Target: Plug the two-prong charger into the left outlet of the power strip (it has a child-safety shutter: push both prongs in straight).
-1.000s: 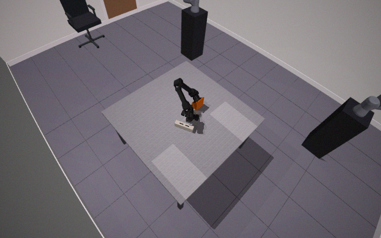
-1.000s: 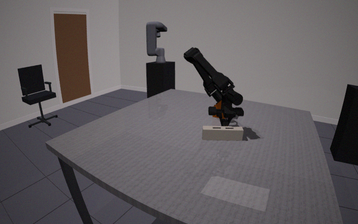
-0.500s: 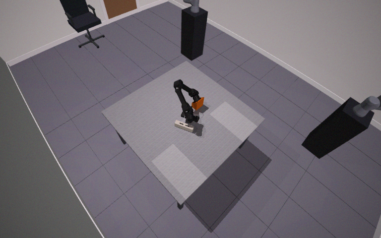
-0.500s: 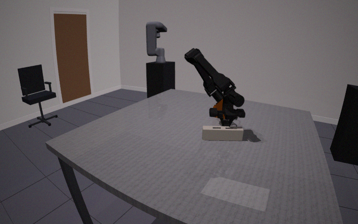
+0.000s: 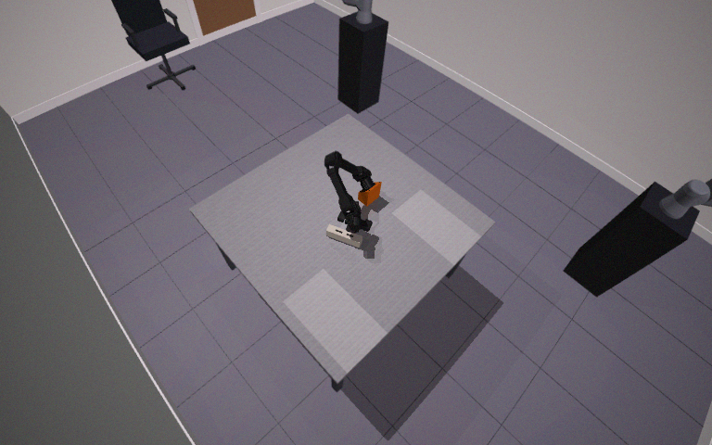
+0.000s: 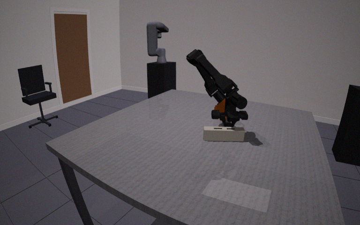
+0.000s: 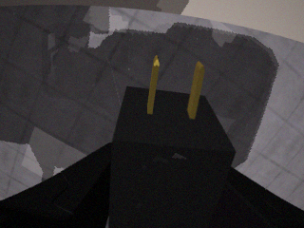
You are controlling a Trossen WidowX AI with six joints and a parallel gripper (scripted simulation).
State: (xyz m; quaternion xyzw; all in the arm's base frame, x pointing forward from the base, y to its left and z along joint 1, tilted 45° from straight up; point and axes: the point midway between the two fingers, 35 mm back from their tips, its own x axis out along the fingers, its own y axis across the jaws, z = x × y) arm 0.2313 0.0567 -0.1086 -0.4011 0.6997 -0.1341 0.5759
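Note:
My gripper [image 5: 356,226] [image 6: 228,123] is shut on the black two-prong charger [image 7: 166,125]. In the wrist view the charger's two gold prongs point away from the fingers, with nothing around them; the top and exterior views hide them. The beige power strip [image 5: 342,237] [image 6: 223,135] [image 7: 252,16] lies on the table, with two dark outlets on top. The left outlet [image 6: 217,128] is left of my gripper in the exterior view. My gripper is low, at the strip's rear edge and towards its right half in that view. The exact gap between prongs and strip is hidden.
An orange block [image 5: 369,193] [image 6: 220,107] is at the arm's base, behind the gripper. The grey table [image 5: 273,209] [image 6: 146,148] carries the arm and strip. An office chair [image 5: 157,39] [image 6: 38,96] and dark pedestals [image 5: 361,62] [image 6: 161,79] stand beyond it.

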